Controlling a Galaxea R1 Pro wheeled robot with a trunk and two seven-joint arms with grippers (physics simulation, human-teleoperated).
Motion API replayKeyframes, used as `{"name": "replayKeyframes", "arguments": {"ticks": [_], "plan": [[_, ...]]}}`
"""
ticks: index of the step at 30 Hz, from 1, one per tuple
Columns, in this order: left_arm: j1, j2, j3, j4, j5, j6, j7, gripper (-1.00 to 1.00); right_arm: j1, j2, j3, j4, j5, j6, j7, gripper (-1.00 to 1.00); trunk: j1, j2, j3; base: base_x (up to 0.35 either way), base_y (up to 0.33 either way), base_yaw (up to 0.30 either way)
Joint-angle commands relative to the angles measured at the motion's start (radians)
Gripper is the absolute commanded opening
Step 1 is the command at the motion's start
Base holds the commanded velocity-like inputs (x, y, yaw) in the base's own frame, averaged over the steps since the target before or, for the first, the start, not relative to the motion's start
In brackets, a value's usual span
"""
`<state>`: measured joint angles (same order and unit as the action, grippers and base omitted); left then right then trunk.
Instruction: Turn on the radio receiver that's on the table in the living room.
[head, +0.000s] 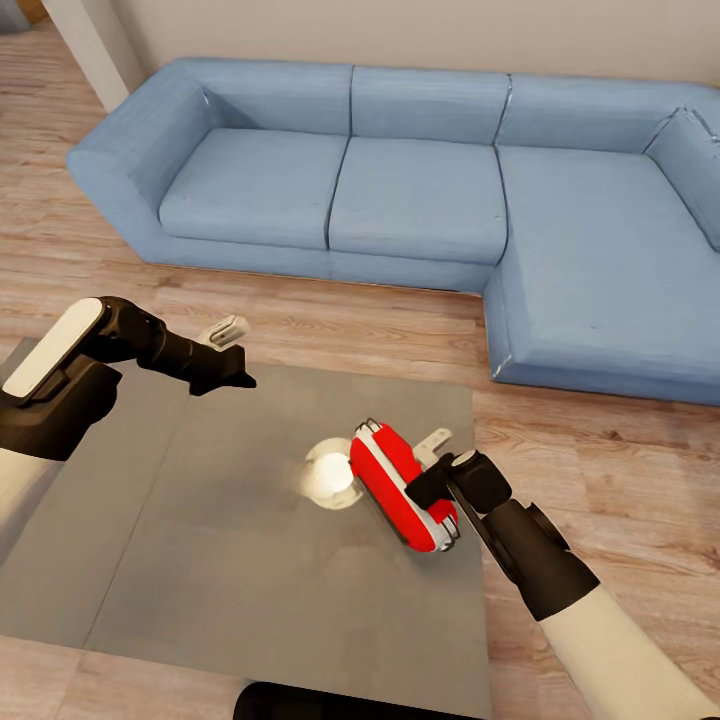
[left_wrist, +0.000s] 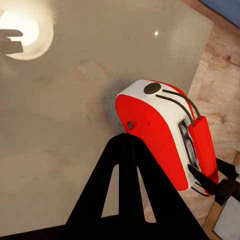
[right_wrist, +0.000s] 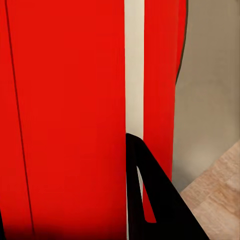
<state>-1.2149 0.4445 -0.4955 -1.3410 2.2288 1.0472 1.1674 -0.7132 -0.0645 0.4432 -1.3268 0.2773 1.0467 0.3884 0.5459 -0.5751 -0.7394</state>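
Two arms over the table (head: 200, 560), one to each side. Red radio receiver (head: 400, 485) standing on the grey glossy top toward its right edge, tilted, long side running from far-left to near-right, white stripes along the narrow edge. Bright round lamp reflection (head: 332, 474) on the glass just left of it.

Right gripper (head: 437, 478) pressed against the radio's right side, touching the red shell; one pale part poking out on the far side of the wrist. Jaw state impossible to tell from the head view. Right wrist view: red face and white stripe of the radio (right_wrist: 65, 115) up close, one black finger (right_wrist: 150, 200) laid across it, a strip of table (right_wrist: 210, 100) and wood floor (right_wrist: 220, 195) beyond.

Left gripper (head: 228, 350) held above the far-left part of the table, well apart from the radio, pointing right. Left wrist view: black finger frame (left_wrist: 127, 185) low in front, radio (left_wrist: 160, 135) seen past it with white top, dark round knob and two dark curved rods. Jaw gap not readable there either; cannot tell whether wide or narrow.

Blue L-shaped sofa (head: 420, 190) across the far side, running down the right. Wood-plank floor (head: 330, 320) between sofa and table.
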Motion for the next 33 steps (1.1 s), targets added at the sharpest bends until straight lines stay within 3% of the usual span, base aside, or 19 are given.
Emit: {"name": "replayKeyframes", "arguments": {"ticks": [1, 5, 10, 20, 33], "plan": [[0.000, 0.000, 0.000, 0.000, 0.000, 0.000, 0.000, -1.00, 0.000, 0.000, 0.000, 0.000, -0.004, 0.001, 0.000, -1.00, 0.000, 0.000, 0.000, 0.000, 0.000, 0.000], [0.000, -0.001, 0.000, 0.000, 0.000, 0.000, 0.000, -1.00, 0.000, 0.001, 0.000, 0.014, -0.004, 0.001, 0.000, -1.00, 0.000, 0.000, 0.000, 0.000, 0.000, 0.000], [0.000, -0.001, 0.000, 0.014, 0.000, 0.000, 0.000, -1.00, 0.000, 0.002, -0.001, 0.102, -0.005, 0.001, 0.001, -1.00, 0.000, 0.000, 0.000, 0.000, 0.000, 0.000], [0.000, -0.001, -0.001, 0.028, 0.000, 0.000, 0.000, -1.00, 0.000, 0.003, -0.004, 0.100, -0.005, -0.001, -0.009, -1.00, 0.000, 0.000, 0.000, 0.000, 0.000, 0.000], [0.000, -0.001, -0.001, 0.029, 0.000, 0.000, 0.000, -1.00, 0.007, 0.014, -0.005, 0.111, -0.010, -0.130, -0.058, -1.00, 0.000, 0.000, 0.000, 0.000, 0.000, 0.000]]}}
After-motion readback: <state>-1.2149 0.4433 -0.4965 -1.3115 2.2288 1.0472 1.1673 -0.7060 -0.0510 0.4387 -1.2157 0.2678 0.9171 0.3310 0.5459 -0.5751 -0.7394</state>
